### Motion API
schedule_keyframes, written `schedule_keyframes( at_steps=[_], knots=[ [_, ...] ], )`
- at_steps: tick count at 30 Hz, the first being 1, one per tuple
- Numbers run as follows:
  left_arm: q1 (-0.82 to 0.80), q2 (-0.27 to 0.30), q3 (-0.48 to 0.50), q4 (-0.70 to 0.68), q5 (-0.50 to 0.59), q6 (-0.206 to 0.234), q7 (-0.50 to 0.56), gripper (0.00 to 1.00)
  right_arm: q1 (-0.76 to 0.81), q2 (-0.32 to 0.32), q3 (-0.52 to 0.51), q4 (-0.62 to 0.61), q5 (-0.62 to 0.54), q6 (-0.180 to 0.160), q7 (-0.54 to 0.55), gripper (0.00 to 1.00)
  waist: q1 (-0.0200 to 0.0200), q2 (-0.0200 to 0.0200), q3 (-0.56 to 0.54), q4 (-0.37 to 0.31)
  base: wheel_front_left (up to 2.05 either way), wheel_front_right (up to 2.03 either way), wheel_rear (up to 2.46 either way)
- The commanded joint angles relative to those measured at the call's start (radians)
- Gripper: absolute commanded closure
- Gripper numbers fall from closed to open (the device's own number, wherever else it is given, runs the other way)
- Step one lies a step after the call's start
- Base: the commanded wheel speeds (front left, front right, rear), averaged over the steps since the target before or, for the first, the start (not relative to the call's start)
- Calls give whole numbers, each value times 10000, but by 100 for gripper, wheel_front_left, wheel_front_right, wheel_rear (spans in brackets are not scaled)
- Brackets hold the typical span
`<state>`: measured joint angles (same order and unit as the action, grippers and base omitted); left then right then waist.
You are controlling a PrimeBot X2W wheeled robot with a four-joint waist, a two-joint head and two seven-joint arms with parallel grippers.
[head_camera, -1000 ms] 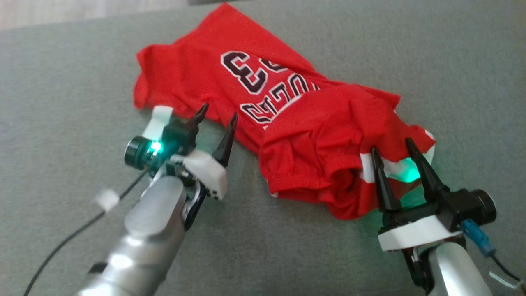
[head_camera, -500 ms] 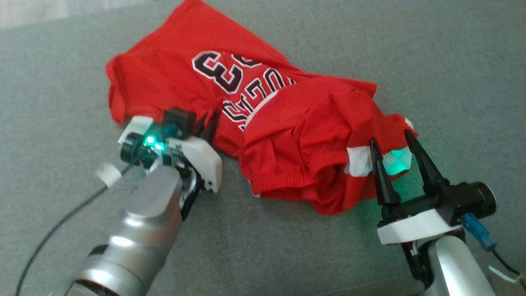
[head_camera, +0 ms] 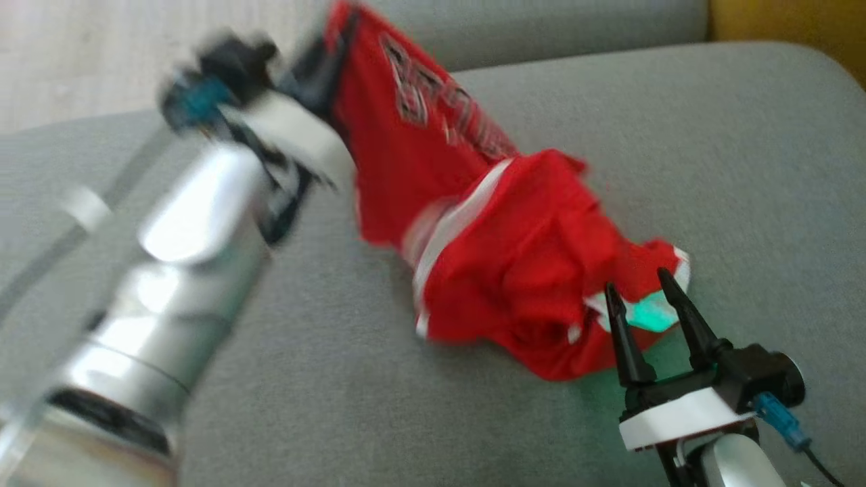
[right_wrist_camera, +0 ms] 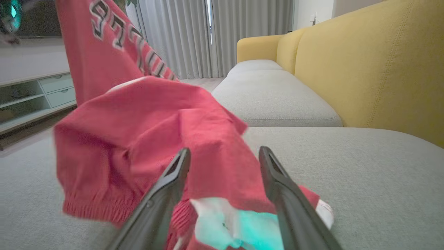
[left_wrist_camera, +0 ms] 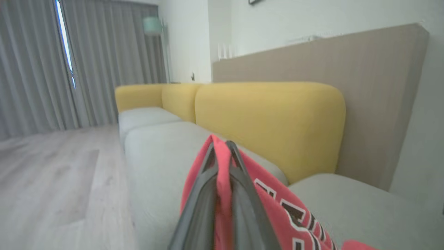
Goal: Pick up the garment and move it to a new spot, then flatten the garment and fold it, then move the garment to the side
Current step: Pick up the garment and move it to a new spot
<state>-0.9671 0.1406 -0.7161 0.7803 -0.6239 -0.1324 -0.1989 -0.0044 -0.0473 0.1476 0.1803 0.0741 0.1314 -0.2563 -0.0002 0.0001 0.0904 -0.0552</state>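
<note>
The garment (head_camera: 528,270) is a red jersey with black-and-white lettering and white trim. One end hangs in the air, held by my left gripper (head_camera: 325,51), which is blurred at the upper left. The other end lies bunched on the grey seat. In the left wrist view the left gripper (left_wrist_camera: 220,146) is shut, with red fabric (left_wrist_camera: 277,208) pinched between its fingers. My right gripper (head_camera: 637,283) stands open at the garment's low end, a finger on each side of a white-trimmed fold. In the right wrist view the right gripper (right_wrist_camera: 224,150) has the garment (right_wrist_camera: 138,132) between and beyond its open fingers.
The work surface is a grey sofa seat (head_camera: 338,379) with a yellow backrest (right_wrist_camera: 364,69) along its right side. Pale wooden floor (left_wrist_camera: 52,173) lies beyond the seat's front edge. A low shelf unit (right_wrist_camera: 31,93) stands across the room.
My left gripper shut on the garment's edge and rose up and away, lifting that end off the seat. The head camera shifted. The right gripper stayed open at the low end.
</note>
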Motion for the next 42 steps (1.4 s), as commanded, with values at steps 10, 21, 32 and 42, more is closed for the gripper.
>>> schedule_keyframes(
  at_steps=[10, 21, 32, 42],
  knots=[
    [-2388, 2327, 607, -880, -142, 148, 509, 100, 203, -30, 113, -343, 310, -7, -55, 0, 2, -1, -623, 1118, 0, 0, 0],
    [-1183, 4691, 1012, -838, 102, 970, 438, 100, 321, -30, -219, -316, 228, -7, -55, 0, 2, -1, -481, 2564, 0, 0, 0],
    [1911, 4369, 1950, 13, -1638, 919, -403, 18, -130, -30, -293, -300, -92, -7, -55, 0, 2, -1, 137, 2770, 0, 0, 0],
    [4312, 3500, 4102, -2343, -791, 1479, -624, 0, -6, -30, -636, -48, 539, -7, -55, 0, 2, -1, -286, 2155, 0, 0, 0]
  ],
)
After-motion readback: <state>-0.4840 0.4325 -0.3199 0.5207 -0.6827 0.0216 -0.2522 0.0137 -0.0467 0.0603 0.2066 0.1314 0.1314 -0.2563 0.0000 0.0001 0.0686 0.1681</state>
